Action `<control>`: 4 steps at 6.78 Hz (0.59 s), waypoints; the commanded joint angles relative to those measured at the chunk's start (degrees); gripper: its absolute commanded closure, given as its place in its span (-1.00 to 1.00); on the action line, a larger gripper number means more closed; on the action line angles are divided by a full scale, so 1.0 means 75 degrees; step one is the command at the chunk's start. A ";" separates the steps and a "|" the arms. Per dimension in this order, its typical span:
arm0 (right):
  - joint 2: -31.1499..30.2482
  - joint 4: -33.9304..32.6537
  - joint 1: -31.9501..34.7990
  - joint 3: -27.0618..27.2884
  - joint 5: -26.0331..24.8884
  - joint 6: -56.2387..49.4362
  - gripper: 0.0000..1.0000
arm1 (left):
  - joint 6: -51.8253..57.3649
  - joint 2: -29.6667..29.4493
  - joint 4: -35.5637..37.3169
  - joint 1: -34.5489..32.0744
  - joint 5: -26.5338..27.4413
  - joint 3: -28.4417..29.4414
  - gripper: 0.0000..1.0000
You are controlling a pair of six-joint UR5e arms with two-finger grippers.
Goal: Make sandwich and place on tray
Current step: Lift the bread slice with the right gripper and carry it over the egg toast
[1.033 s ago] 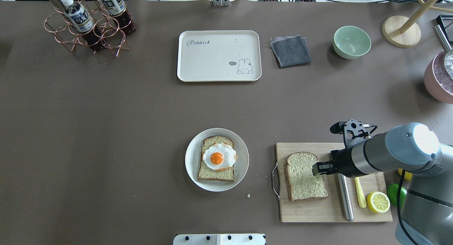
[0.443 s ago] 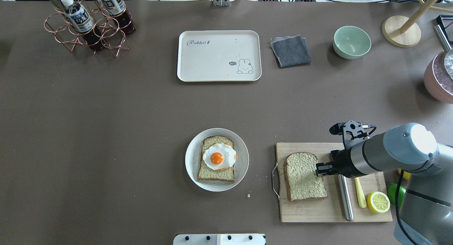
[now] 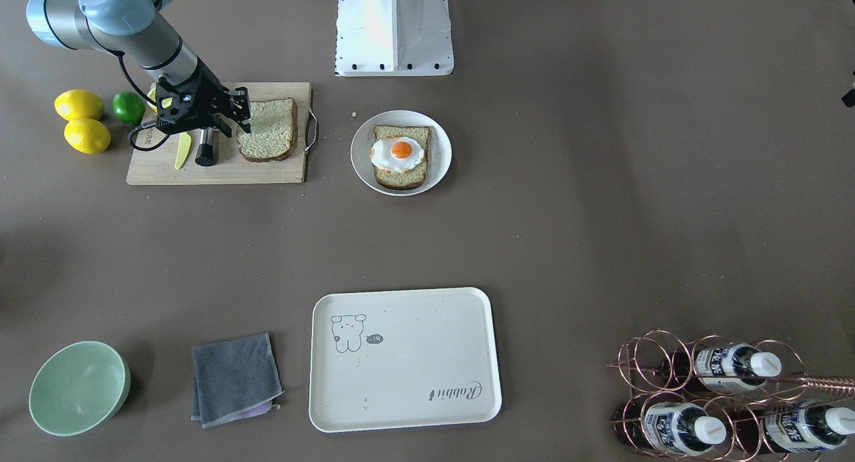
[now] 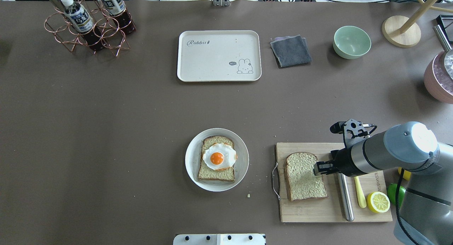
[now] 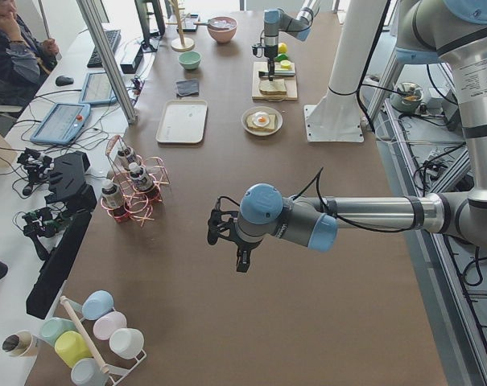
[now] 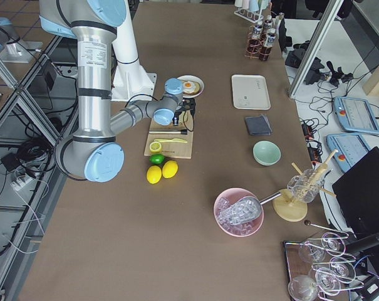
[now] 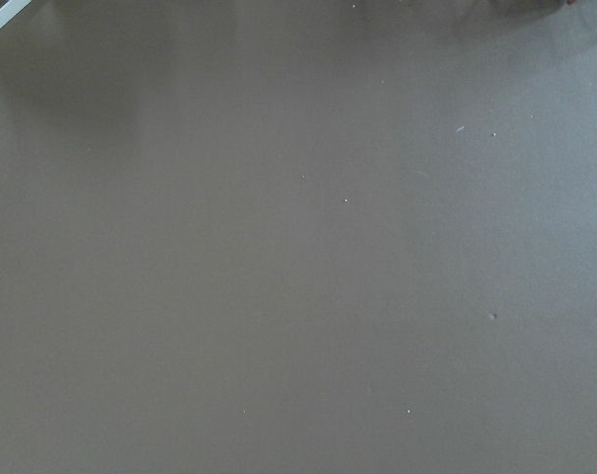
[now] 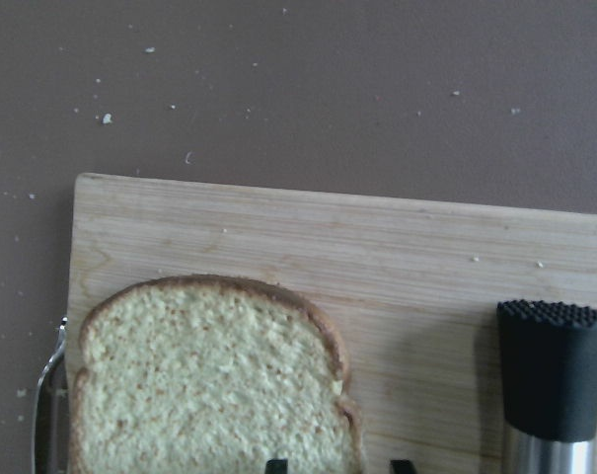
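Note:
One bread slice (image 4: 300, 177) lies on the wooden cutting board (image 4: 308, 213); it also shows in the right wrist view (image 8: 209, 385). A second slice (image 4: 216, 174) with a fried egg (image 4: 218, 156) on top lies on the round white plate (image 4: 189, 160). My right gripper (image 4: 316, 169) is open and low at the right edge of the board's slice, one fingertip over the bread and one over the board. The cream tray (image 4: 219, 55) stands empty at the far side. My left gripper (image 5: 241, 261) shows only in the exterior left view, over bare table; I cannot tell whether it is open or closed.
A steel-handled tool (image 4: 345, 199), a yellow utensil (image 4: 360, 195) and a lemon half (image 4: 378, 201) lie on the board's right part. A grey cloth (image 4: 291, 50), a green bowl (image 4: 351, 41), a bottle rack (image 4: 90, 25) and a pink bowl (image 4: 439, 78) stand along the table's far side and right edge.
My right gripper stayed nearly still at the bread's right edge. The bread, plate and tray have not moved.

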 commanded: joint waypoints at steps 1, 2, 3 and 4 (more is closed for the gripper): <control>0.0008 0.0000 0.0003 -0.0071 -0.0009 0.0000 0.17 | 0.0000 0.0028 -0.0009 -0.0006 0.0000 -0.0021 -0.94; 0.0020 0.0000 -0.0008 -0.0059 -0.0009 0.0000 0.24 | 0.0000 0.0040 -0.0009 -0.0018 0.0000 -0.0021 -0.94; 0.0031 0.0012 -0.0008 -0.0071 -0.0009 0.0000 0.51 | 0.0000 0.0040 0.0002 -0.0018 0.0000 -0.0009 -0.94; 0.0055 0.0000 -0.0020 -0.0094 -0.0020 0.0000 0.75 | 0.0011 0.0040 -0.0009 -0.0018 0.0000 -0.0009 -0.94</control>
